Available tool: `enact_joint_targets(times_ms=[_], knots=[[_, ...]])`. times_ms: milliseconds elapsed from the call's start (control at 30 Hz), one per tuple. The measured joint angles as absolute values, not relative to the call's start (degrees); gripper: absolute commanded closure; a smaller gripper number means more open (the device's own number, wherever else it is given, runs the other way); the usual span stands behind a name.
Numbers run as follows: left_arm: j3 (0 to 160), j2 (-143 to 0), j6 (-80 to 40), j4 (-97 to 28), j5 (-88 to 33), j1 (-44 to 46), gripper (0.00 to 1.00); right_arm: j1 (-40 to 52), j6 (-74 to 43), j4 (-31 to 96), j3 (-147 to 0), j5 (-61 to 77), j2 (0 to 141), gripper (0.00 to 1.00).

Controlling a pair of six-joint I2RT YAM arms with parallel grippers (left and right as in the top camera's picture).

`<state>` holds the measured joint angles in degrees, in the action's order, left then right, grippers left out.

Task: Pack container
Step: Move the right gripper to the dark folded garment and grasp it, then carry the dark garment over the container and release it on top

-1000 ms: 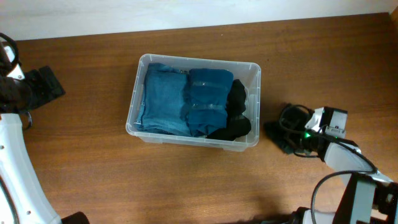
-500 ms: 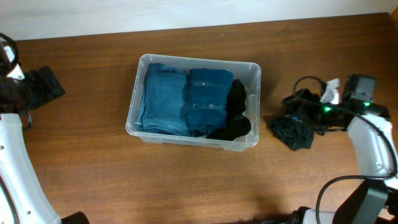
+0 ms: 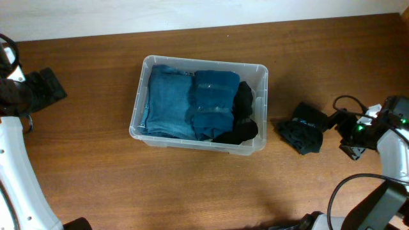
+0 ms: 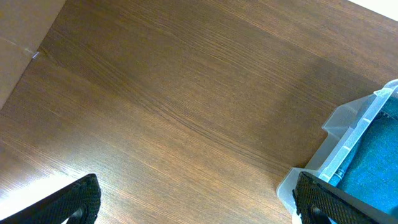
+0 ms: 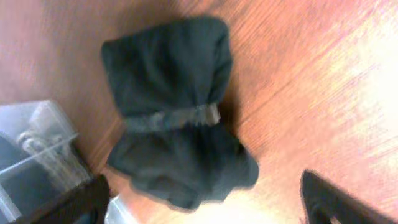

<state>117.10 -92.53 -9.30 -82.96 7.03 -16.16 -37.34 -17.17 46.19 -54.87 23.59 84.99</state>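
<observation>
Left gripper (image 3: 46, 88) sits at the far 9 o'clock edge of the table (image 3: 96, 179), well apart from everything else. The overhead doesn't resolve its jaws. The left wrist view does: fingertips (image 4: 76, 200) in both bottom corners, wide apart, only bare wood between them. That view catches just one corner of the container (image 4: 348, 124), at 4 o'clock in frame.

Overhead has the whole container: mid-table, clear plastic, rectangular, rounded corners, rim all round, long side running 9 to 3 o'clock. It holds three items side by side:
- blue folded cloth (image 3: 167, 102) on the 9 o'clock side
- teal folded cloth (image 3: 214, 102) in the middle
- black cloth (image 3: 243, 121) against the 3 o'clock wall, near the rim

Dark bundle (image 3: 304, 129) lies on the wood at 3 o'clock of the container, near but apart. Only the right wrist view shows the band (image 5: 171, 118) cinched round its middle.

Right gripper (image 5: 205, 205) is just beside the bundle at its 3 o'clock. Fingers are spread and hold nothing; the bundle lies ahead of them.
</observation>
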Motion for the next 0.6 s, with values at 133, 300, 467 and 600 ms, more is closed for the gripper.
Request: enact_joint_targets(times_ms=[133,300,467,600], knots=[[117.10,-92.53,-9.30,-82.96,7.03,-16.16,0.00,-37.34,-17.15,39.81,-49.89,23.90,87.85,0.12],[117.10,-92.53,-9.30,-82.94,7.05,-16.16,0.00,-37.34,-17.10,31.73,-46.59,31.03,93.36,0.11],[117.10,-92.53,-9.30,-82.96,7.03,-16.16,0.00,-37.36,-17.12,26.50,-47.64,37.78,97.27,0.15],[117.10,-92.53,-9.30,-82.96,7.03,-16.16,0.00,-37.36,-17.21,23.22,-48.66,41.85,100.79,0.37]])
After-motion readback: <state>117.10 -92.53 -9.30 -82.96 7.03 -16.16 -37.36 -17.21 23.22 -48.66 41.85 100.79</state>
